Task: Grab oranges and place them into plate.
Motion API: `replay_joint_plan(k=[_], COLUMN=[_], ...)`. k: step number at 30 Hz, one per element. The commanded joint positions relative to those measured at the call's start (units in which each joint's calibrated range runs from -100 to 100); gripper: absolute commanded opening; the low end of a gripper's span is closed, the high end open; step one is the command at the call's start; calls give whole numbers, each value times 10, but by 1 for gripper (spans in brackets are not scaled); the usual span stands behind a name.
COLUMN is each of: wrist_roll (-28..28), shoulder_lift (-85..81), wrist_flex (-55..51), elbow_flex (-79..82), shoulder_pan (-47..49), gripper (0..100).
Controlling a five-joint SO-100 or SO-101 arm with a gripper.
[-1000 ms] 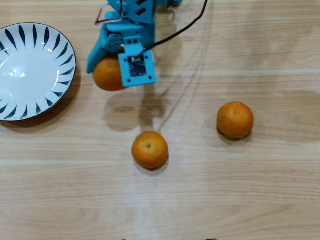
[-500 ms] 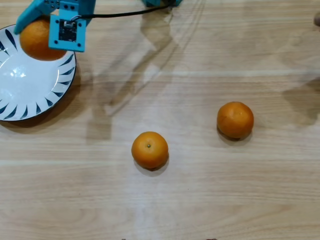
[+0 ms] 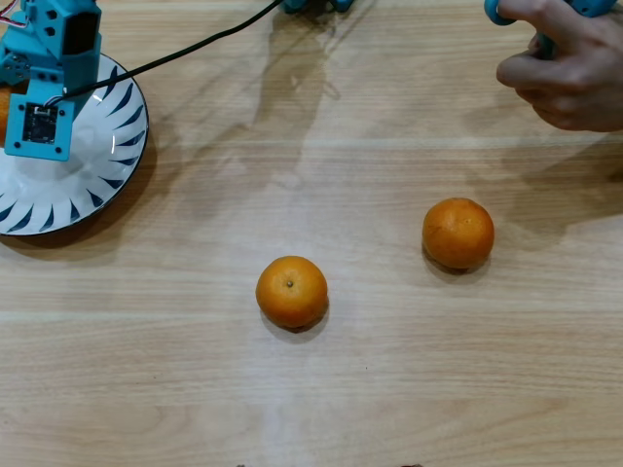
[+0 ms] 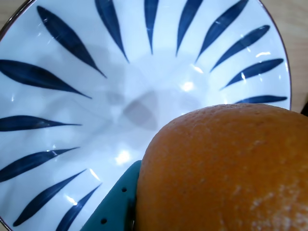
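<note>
- Tabletop (image 3: 389, 389) of pale wood grain fills the overhead view.
- Plate (image 3: 107, 165), white with dark blue leaf strokes, sits at the upper left edge of the overhead view; in the wrist view its bowl (image 4: 120, 96) fills the frame.
- Blue robot arm (image 3: 54, 58) stands over the plate, a black cable (image 3: 195, 44) trailing to the top edge.
- Human hand (image 3: 569, 78) shows at the upper right corner.
- Claw (image 4: 144, 202) is clenched on an orange (image 4: 226, 168), held above the plate in the lower right of the wrist view; one teal finger (image 4: 113, 204) touches the fruit.
- Two more oranges lie on the tabletop, well apart: one at centre (image 3: 291, 291), one to the right (image 3: 458, 233).
</note>
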State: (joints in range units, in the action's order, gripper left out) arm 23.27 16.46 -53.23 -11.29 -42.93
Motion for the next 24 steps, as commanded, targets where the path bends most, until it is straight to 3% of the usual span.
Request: replay_joint_plan(k=[1,10,20,24], wrist_roll=[-1,2,3,0], shoulder_lift=[-5,16,11,-39], wrist_flex=[20,20,17,-11], elbow_flex=[-66,-60,-55,-30], shoulder_pan=[-15,-5,11,24], gripper=[26,46,44,24])
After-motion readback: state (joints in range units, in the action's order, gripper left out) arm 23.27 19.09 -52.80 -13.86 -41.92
